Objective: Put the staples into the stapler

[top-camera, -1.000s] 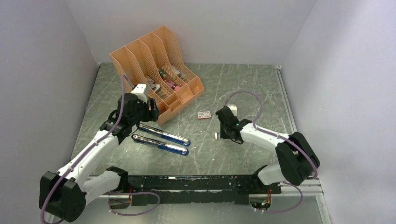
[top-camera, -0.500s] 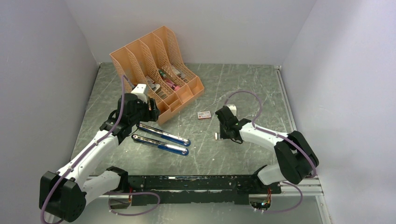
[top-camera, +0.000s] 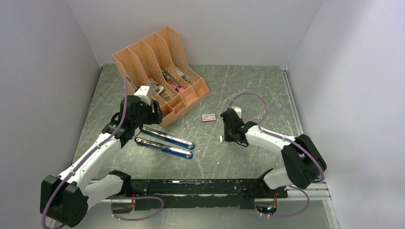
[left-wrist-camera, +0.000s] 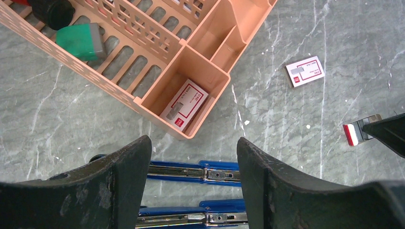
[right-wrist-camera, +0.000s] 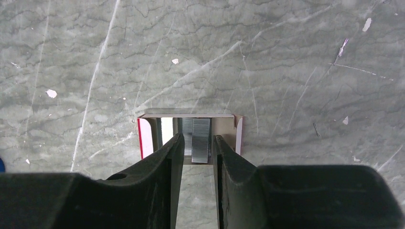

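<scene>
Surface: A grey marbled table [top-camera: 248, 90] is shut in by pale walls on three sides, and an orange organiser [top-camera: 157, 71] is stood at the back left.
Change: Almost nothing is seen to have moved in the top view over the last second. Only the jaws of the right gripper [right-wrist-camera: 197, 138] have been eased a touch wider.
Right gripper: The jaws are narrowly parted and lowered into an open staple box [right-wrist-camera: 143, 136], one finger on each side of the staples [right-wrist-camera: 201, 129]. Whether the pads are pressing on the block cannot be told from the wrist view.
Staples: They are lying in the open box on the table, right of centre.
Left gripper: The left gripper [left-wrist-camera: 193, 148] is spread wide, nothing is held, and it is poised above the staplers [top-camera: 165, 148].
Staplers: Two are laid fully open, blue-and-silver and side by side, well apart from the staples.
Meaning: A firm hold on the block appears not yet settled, so loading is judged not begun.
Edges: The organiser's front corner is near the farther stapler, and a small white-and-red box [top-camera: 208, 117] is lying just beyond the straight path.
Room: A bare stretch of table is left between staple box and staplers.
</scene>
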Controlling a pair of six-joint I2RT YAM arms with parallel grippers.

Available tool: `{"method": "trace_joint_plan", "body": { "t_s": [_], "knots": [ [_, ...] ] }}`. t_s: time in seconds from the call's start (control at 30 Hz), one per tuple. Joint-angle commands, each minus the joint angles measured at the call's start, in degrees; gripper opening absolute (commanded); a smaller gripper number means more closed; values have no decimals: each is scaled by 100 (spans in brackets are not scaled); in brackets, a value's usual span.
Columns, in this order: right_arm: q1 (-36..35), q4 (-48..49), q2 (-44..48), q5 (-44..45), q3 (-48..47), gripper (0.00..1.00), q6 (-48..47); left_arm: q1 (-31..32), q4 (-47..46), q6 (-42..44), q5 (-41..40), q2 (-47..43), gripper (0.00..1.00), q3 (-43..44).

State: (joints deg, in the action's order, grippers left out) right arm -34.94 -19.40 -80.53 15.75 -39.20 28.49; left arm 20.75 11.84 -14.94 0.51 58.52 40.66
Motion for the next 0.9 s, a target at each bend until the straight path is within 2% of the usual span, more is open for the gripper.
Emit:
{"method": "trace_joint_plan", "body": {
  "t_s": [0.0, 0.6, 0.87],
  "knots": [
    [52, 37, -20, 20, -19, 33, -43, -54, -145, 70, 153, -23, 70, 131],
    [63, 16, -196, 34, -26, 31, -115, -63, -162, 61, 181, -6, 70, 134],
    [59, -1, -172, 43, -43, 25, -118, -81, -168, 61, 197, 3, 70, 134]
  ]
}}
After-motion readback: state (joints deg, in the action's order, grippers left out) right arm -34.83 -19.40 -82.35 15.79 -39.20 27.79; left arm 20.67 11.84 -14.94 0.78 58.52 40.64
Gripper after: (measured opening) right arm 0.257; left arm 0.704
